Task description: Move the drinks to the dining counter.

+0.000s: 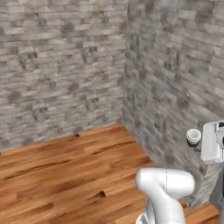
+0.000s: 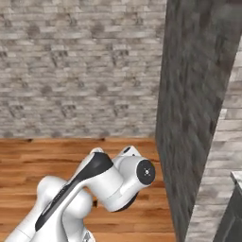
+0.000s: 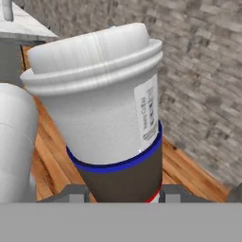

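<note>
Up at the right edge of the left base view, the dark cup with pale lid (image 1: 193, 138) sits beside the white hand, just in front of the grey brick wall (image 1: 175, 87) and above the wooden floor (image 1: 65, 170). Seen from the right base, the arm folds low before that same wall. Close up in the hand view, the gripper (image 3: 124, 193) clasps the cup at its dark base; its lid is on, so the contents are hidden.
</note>
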Robot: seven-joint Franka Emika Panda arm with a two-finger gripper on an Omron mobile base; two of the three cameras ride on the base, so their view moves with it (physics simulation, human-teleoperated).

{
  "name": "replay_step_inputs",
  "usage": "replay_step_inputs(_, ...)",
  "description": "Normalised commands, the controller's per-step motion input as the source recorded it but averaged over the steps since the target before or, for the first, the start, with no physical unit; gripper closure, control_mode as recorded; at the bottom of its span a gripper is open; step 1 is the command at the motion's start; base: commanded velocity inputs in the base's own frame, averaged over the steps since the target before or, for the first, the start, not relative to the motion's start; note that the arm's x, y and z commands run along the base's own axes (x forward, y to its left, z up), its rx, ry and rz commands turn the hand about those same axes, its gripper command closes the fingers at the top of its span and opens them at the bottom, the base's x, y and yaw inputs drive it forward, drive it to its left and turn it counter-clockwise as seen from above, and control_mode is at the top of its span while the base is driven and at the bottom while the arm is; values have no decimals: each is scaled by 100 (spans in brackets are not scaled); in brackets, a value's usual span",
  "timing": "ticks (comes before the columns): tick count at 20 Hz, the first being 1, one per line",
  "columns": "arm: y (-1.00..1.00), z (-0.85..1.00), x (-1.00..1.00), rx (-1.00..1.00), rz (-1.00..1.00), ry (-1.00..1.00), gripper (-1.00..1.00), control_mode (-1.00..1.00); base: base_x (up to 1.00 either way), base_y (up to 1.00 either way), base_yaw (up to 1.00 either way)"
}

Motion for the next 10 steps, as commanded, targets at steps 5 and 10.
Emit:
replay_step_inputs(5,0,0,0,0,0,0,100,100,0,65,45)
replay_step_inputs(10,0,0,0,0,0,0,100,100,0,71,44)
